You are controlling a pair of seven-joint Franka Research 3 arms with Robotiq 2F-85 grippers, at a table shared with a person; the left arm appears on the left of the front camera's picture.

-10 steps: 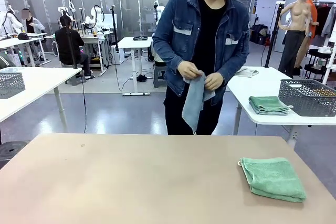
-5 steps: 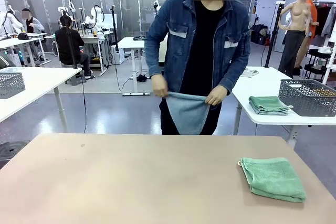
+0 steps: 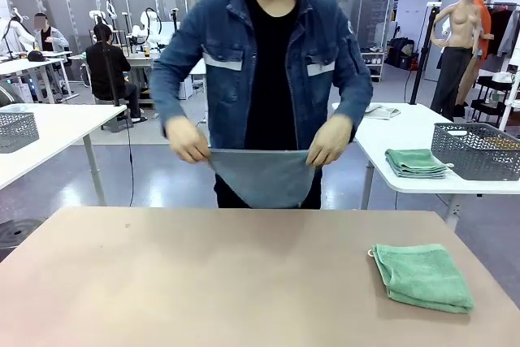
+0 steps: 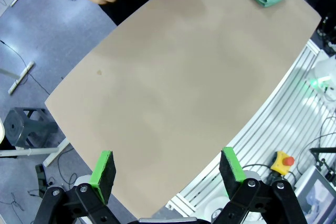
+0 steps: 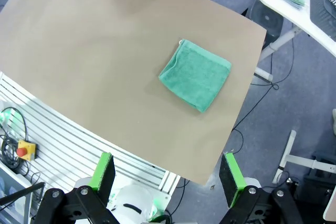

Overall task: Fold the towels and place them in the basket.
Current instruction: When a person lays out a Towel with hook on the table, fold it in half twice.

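- Two black grippers with green pads, left gripper (image 4: 166, 169) and right gripper (image 5: 167, 170), stand spread wide above the table's near side, holding nothing.
- Mint green terry towel (image 3: 422, 275), folded, lies on the right part of the beige table (image 3: 203, 282).
- Beyond the far edge, a person stretches the pale grey-blue towel (image 3: 264, 176), one hand (image 3: 188, 142) and the other hand (image 3: 329, 140) pinching its top corners.

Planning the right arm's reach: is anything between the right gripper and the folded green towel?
Nothing visible. Only bare tabletop lies between the open right gripper and the mint green towel, folded near the table's right edge.
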